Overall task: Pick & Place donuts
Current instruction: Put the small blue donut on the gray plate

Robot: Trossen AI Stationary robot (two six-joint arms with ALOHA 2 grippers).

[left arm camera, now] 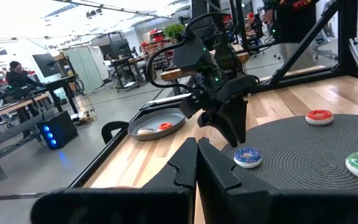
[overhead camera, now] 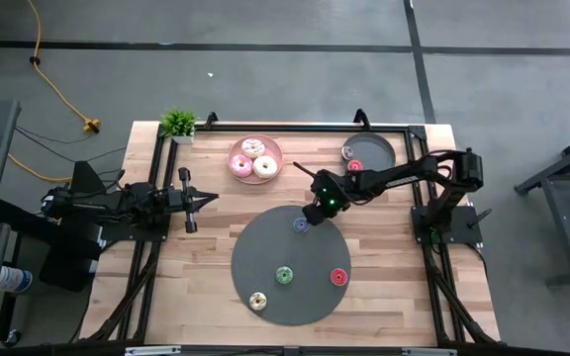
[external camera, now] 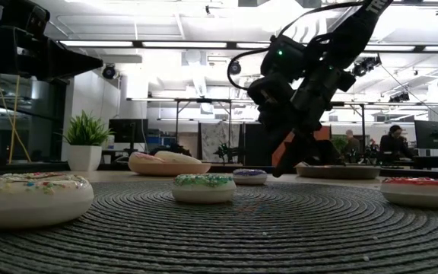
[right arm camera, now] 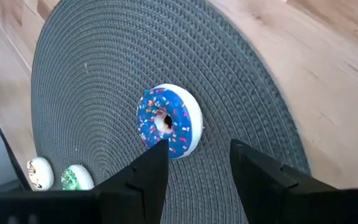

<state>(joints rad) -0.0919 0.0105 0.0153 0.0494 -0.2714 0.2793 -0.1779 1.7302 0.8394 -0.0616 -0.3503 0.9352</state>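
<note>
Hovering above the blue donut [right arm camera: 168, 121] with fingers parted, the right tool [right arm camera: 199, 163] held nothing; four donuts lay on the dark mat [overhead camera: 265, 252], several already plated; the left tool [overhead camera: 206, 199] waited clenched.

A potted plant [overhead camera: 178, 124] stands beside the pink plate [overhead camera: 273, 146].

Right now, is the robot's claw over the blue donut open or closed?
Open. The right gripper hovers by the blue donut with a clear gap between its fingers, gripping nothing.
</note>
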